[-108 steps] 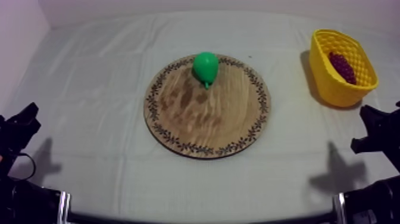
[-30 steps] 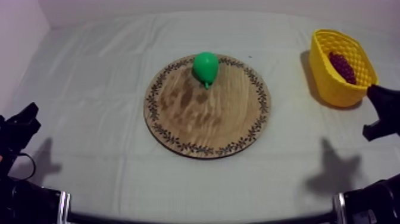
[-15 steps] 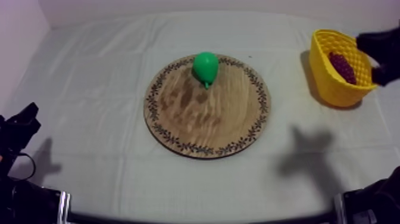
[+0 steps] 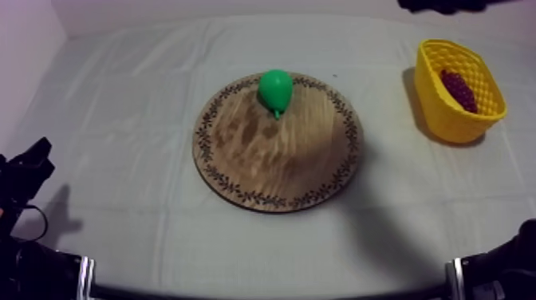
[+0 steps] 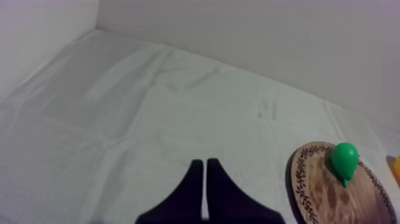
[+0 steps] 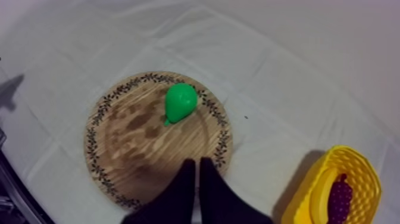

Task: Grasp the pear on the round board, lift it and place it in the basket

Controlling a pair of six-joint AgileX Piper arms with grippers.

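While left claw (image 5: 205,164) and right claw (image 6: 197,162) are clenched, the pear (image 4: 276,89) is smooth, green.

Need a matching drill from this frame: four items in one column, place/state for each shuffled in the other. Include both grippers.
1. pear
2. bunch of grapes
3. left gripper
4. right gripper

A. shut, over bare cloth
B. inside the yellow basket
C. lying on the wooden board
D. shut, above the board

Pairs: 1-C, 2-B, 3-A, 4-D
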